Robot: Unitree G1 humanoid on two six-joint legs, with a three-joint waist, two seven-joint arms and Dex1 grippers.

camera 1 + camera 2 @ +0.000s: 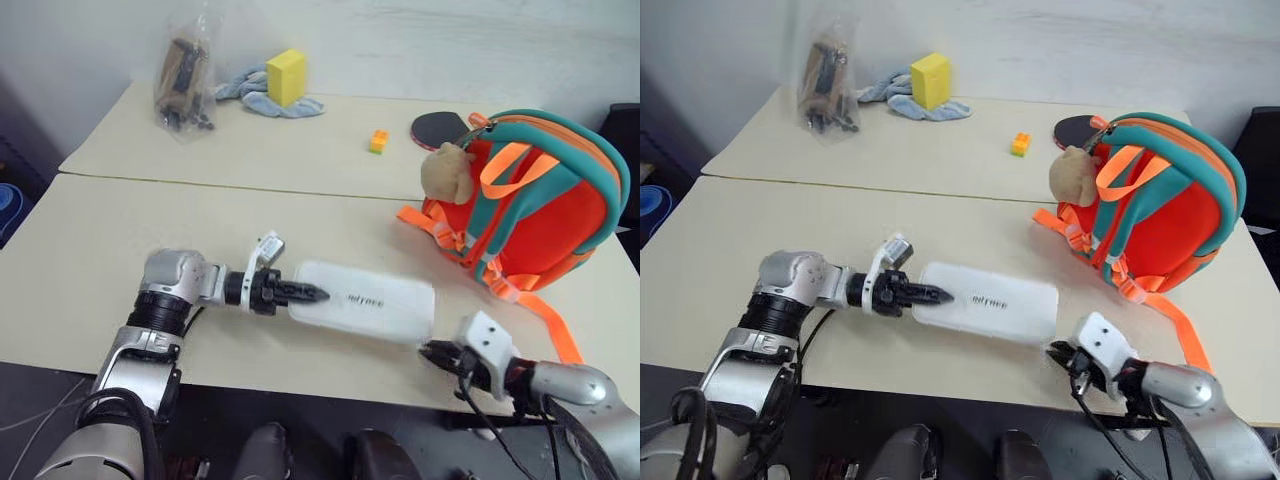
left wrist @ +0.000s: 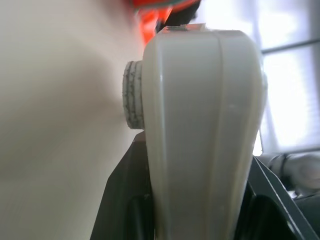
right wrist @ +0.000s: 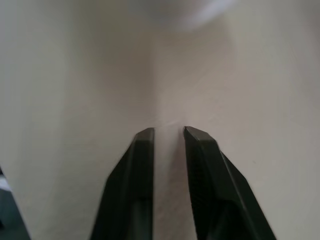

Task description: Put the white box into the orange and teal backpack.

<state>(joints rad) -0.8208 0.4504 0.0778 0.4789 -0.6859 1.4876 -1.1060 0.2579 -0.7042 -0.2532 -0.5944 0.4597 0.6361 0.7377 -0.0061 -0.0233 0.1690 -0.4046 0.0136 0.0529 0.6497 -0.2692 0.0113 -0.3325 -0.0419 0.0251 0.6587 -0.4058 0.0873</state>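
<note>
Now, white box (image 1: 366, 301) flat, long axis L-R, L hand (image 1: 312, 294) gripping end.

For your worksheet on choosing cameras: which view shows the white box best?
The left eye view: the whole box is held flat, lettering visible, left gripper at its end. The right eye view matches. The left wrist view shows one end close up; the right wrist view, a blurred edge.

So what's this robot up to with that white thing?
The left gripper has closed on one end of the white box, which is held flat above the table. The right gripper sits at the box's other end, slightly open and holding nothing. The backpack stands just beyond, with nothing put in yet.
</note>
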